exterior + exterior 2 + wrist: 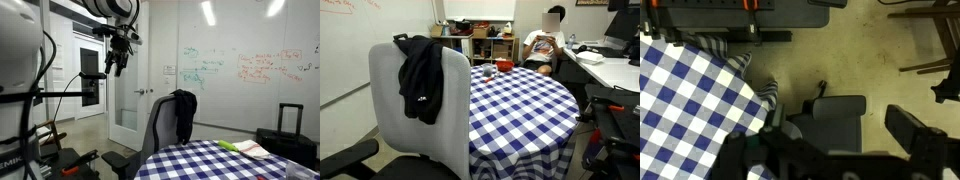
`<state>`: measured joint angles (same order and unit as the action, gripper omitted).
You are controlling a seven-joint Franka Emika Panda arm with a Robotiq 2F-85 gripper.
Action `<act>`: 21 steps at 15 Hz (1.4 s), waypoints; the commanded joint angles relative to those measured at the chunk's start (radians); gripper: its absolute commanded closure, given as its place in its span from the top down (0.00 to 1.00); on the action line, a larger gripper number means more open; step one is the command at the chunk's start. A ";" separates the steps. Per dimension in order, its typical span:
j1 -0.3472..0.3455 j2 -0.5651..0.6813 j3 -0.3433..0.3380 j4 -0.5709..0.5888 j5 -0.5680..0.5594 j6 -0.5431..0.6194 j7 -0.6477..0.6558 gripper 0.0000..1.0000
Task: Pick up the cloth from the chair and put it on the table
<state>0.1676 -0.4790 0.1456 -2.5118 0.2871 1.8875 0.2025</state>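
The round table (525, 105), covered in a blue-and-white checked tablecloth (215, 162), shows in both exterior views. It also fills the left part of the wrist view. 1 grey office chair (385, 110) stands just beside the table with its backrest upright.

The Panda arm (112, 10) reaches in from the top of an exterior view, high above the chair and well apart from it.

The black cloth (420, 82) hangs over the top of the chair's backrest. It is draped down the side turned away from the table and is not on the table. In an exterior view it shows as a dark shape on the backrest (185, 115).

The gripper (118, 66) hangs in the air, pointing down, touching nothing. It is small and dark against the doorway. In the wrist view only dark, blurred parts show along the bottom edge, and the claw is spread wide.
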 commanded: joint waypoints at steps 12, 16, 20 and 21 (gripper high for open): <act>-0.112 0.189 0.017 0.192 -0.033 0.099 0.245 1.00; -0.137 0.319 0.021 0.338 -0.032 0.156 0.412 1.00; -0.121 0.451 0.019 0.478 -0.070 0.201 0.615 1.00; -0.114 0.477 0.018 0.504 -0.092 0.213 0.666 1.00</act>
<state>0.0402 -0.1105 0.1564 -2.1253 0.2539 2.0793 0.7177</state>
